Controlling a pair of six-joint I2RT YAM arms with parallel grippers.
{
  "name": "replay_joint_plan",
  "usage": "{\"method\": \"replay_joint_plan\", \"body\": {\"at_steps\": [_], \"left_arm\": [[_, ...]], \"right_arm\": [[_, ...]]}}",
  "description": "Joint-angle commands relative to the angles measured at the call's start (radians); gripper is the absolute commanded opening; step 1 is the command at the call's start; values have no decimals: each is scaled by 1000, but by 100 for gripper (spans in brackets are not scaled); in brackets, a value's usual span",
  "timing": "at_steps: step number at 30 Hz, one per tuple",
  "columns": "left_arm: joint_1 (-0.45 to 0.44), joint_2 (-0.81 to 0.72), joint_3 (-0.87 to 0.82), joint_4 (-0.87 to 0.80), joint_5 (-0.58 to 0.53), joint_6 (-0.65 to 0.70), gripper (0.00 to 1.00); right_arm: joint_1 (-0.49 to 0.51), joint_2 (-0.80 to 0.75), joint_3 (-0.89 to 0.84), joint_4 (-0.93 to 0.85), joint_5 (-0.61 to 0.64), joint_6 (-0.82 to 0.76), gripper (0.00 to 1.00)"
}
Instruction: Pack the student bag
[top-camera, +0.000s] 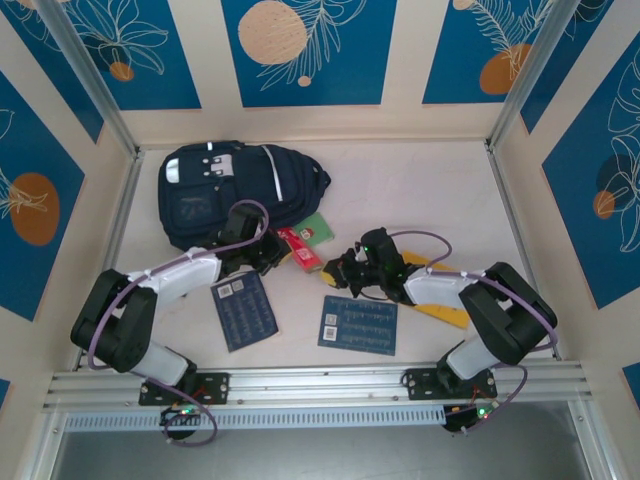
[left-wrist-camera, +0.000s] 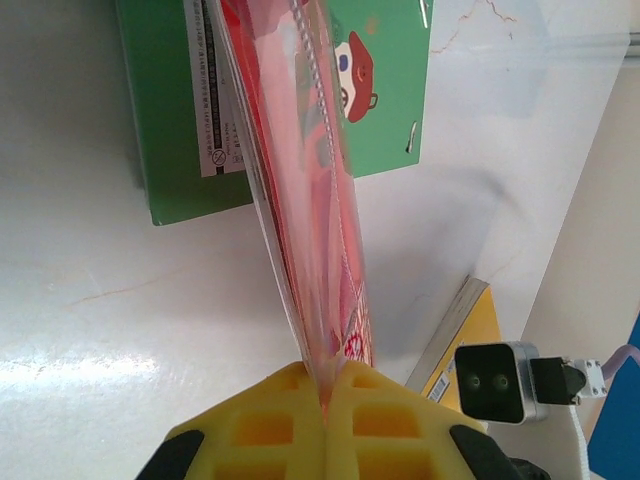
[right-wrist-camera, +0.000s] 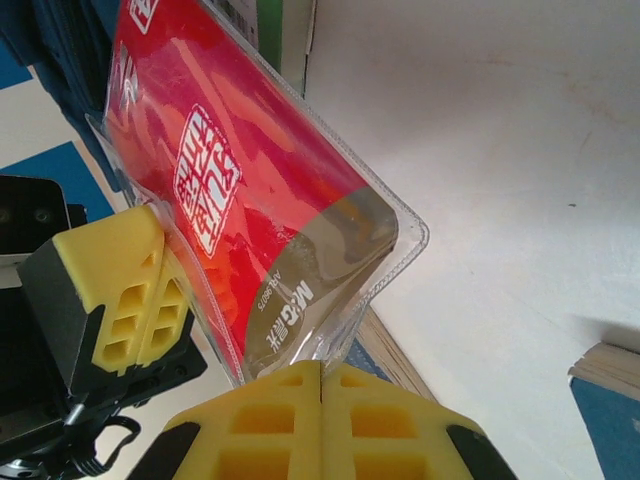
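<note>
While the left gripper (left-wrist-camera: 325, 385) is clamped on one edge of the red plastic pouch (left-wrist-camera: 318, 200), the right gripper (right-wrist-camera: 320, 372) is pressed shut at the pouch's lower corner; whether it pinches the film I cannot tell. The student bag (top-camera: 225, 185) lies flat at the table's (top-camera: 420, 190) far left, just beyond the left gripper, long axis across, so the left arm is nearer.

Red packet (right-wrist-camera: 230, 190), left fingers (right-wrist-camera: 115, 290) clamping its edge, right fingers (right-wrist-camera: 260, 430) closed
</note>
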Motion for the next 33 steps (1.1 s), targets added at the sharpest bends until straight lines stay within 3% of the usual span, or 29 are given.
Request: {"method": "replay_joint_plan", "body": {"at_steps": [1, 3, 4, 7, 13, 19, 27, 33], "left_arm": [[-7, -34, 43, 19, -2, 26, 0], [-6, -55, 48, 14, -14, 26, 0], [-7, -72, 46, 16, -27, 20, 0], [-6, -137, 8, 64, -72, -19, 0], [-10, -277, -75, 157, -158, -91, 0], [-23, -381, -125, 196, -218, -113, 0], [-30, -419, -157, 203, -234, -131, 0], [-41, -420, -161, 215, -240, -134, 0]], "right_arm": [[4, -58, -21, -14, 29, -8, 13], [2, -89, -29, -27, 51, -17, 41], [2, -110, -33, -35, 67, -25, 50], [6, -154, -46, -16, 108, -28, 67], [19, -158, -62, 141, 130, 41, 84], [26, -105, -29, 333, 135, 60, 86], [58, -35, 50, 443, 164, 68, 77], [77, 24, 117, 469, 167, 86, 65]]}}
